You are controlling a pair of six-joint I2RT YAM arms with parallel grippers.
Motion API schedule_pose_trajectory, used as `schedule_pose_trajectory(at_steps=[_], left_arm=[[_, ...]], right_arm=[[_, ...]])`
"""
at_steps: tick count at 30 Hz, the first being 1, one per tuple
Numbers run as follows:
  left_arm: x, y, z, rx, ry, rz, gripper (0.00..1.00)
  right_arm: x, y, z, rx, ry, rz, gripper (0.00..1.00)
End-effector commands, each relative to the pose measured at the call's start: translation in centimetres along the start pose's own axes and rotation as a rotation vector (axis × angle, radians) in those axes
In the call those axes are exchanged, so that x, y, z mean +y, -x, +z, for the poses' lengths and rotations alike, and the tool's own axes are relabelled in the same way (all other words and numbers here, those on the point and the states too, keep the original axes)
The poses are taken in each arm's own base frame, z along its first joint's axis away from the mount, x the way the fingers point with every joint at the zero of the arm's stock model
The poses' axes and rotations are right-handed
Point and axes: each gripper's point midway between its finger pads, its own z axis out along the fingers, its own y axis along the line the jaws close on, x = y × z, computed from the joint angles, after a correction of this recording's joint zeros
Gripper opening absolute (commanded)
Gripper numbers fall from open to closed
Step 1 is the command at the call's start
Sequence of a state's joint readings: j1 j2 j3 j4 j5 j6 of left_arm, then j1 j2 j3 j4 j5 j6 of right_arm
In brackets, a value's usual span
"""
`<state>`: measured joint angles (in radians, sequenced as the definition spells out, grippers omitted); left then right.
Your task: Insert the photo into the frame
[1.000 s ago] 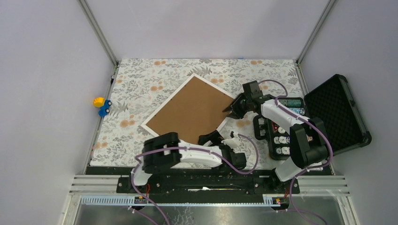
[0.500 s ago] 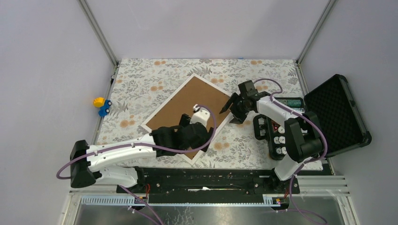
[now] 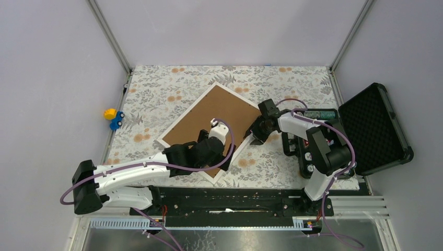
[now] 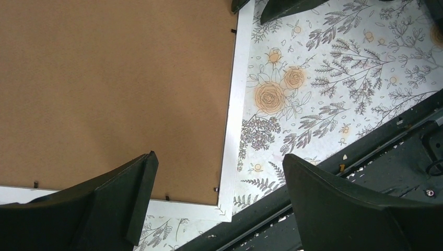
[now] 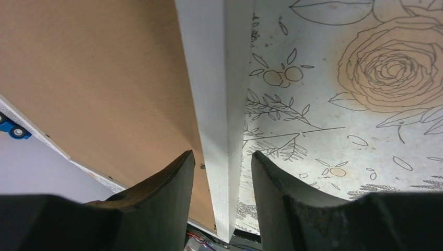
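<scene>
The frame (image 4: 235, 104) lay flat in the middle of the flowery table (image 3: 156, 83), turned like a diamond. Its brown backing board (image 3: 209, 107) faced up. It was in the same spot as a second before.

The left arm had changed the most. A second before, it was folded up at 6 o'clock, close to the arm bases. Now it was stretched out over the frame from 7 o'clock. The left gripper (image 4: 219, 162) hung over the frame's 5 o'clock edge. Its fingers were spread as wide as they go and held nothing.

The right gripper (image 5: 223, 156) had moved too. A second before, it was up by the frame's 3 o'clock corner with its fingers nearly together. Half a second later they were spread wide. Now it had slid a little toward 6 o'clock, and its fingers had come closer together. One finger was over the brown board and one was over the table, with the white edge of the frame between them. I could not tell if they were squeezing the edge.

A yellow and blue toy (image 3: 113, 118) sat at 9 o'clock, just off the table. An open black case (image 3: 376, 125) sat at 3 o'clock. Neither had moved.
</scene>
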<state>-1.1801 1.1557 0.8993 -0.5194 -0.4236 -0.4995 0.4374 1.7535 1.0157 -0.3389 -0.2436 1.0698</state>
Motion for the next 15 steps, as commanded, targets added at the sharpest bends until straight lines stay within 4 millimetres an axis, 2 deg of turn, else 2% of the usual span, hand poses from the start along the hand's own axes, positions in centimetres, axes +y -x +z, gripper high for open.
schedule_pose_trajectory(at_steps=[1, 8, 10, 15], left_arm=[[-1.2, 1.2, 0.9, -0.048, -0.038, -0.055, 0.99], [-2.0, 0.5, 2.5, -0.017, -0.033, -0.052, 0.99], [-1.9, 0.3, 3.0, -0.006, -0.015, -0.047, 0.99], [-1.7, -0.5, 4.0, 0.025, 0.025, -0.012, 0.99]], right_arm=[[-0.4, 0.3, 1.1, -0.045, -0.018, 0.038, 0.51], [-1.3, 0.1, 2.3, -0.035, -0.048, 0.058, 0.41], [-1.3, 0.1, 2.2, -0.032, -0.048, 0.063, 0.34], [-1.0, 0.0, 1.2, -0.039, -0.044, 0.065, 0.07]])
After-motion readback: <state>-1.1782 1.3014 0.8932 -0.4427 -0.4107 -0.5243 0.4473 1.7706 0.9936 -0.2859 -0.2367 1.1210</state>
